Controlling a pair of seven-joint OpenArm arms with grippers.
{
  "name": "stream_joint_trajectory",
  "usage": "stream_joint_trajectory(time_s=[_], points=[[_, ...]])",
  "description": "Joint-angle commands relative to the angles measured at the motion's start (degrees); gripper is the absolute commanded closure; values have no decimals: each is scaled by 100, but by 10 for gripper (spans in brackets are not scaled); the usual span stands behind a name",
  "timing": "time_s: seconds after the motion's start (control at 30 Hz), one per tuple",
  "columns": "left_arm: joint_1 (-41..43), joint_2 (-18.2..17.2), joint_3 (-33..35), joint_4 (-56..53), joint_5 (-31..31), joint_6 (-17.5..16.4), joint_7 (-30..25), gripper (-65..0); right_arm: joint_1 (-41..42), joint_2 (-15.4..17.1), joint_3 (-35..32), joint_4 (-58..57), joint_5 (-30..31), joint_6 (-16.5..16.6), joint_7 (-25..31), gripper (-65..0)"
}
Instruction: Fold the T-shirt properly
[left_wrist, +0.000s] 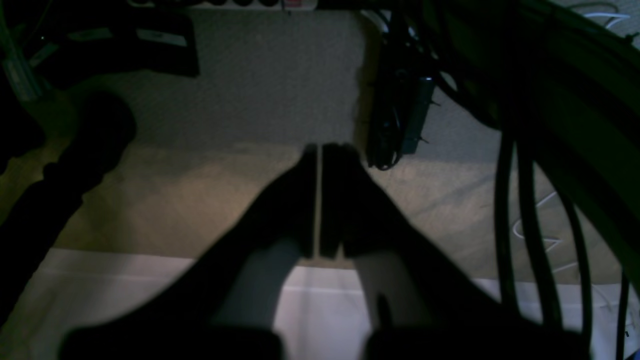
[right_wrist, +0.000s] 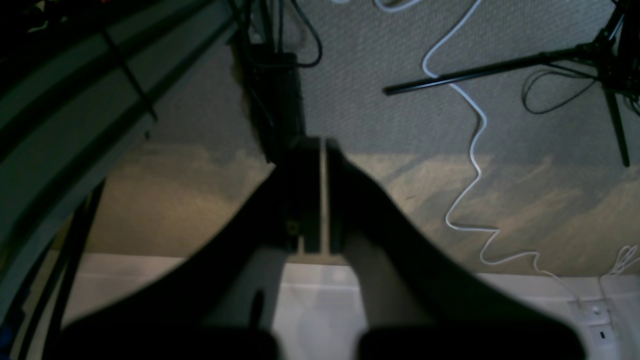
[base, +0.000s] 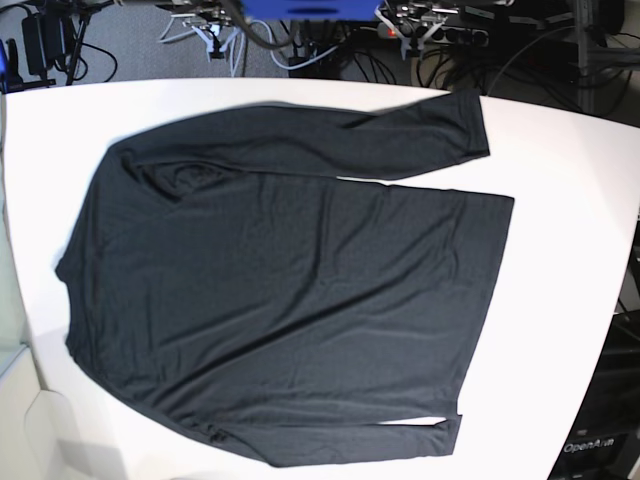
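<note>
T-shirt (base: 290, 290) flat on white table (base: 560, 250) — bare margin at 3 o'clock; left gripper (left_wrist: 319, 150), right gripper (right_wrist: 322, 145) both closed, empty.

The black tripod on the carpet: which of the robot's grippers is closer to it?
Right. The tripod lies on the carpet off to one side of the shut right gripper. The shut left gripper hangs farther away, and its own view shows no tripod at all.

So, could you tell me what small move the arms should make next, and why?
Probably bring one arm over the table toward the far sleeve. The T-shirt lies spread flat and unfolded, and both grippers, left and right, are shut, empty and looking at the floor off the table's edge.
</note>
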Motion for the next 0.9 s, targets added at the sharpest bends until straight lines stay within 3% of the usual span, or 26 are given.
stream_joint_trajectory(time_s=[0.0, 0.87], points=[[-5, 19, 8, -3, 19, 23, 21, -5, 10, 10, 12, -10, 6, -89, -27, 0], [4, -34, 25, -3, 19, 23, -14, -6, -78, 10, 21, -10, 23, -89, -10, 0]])
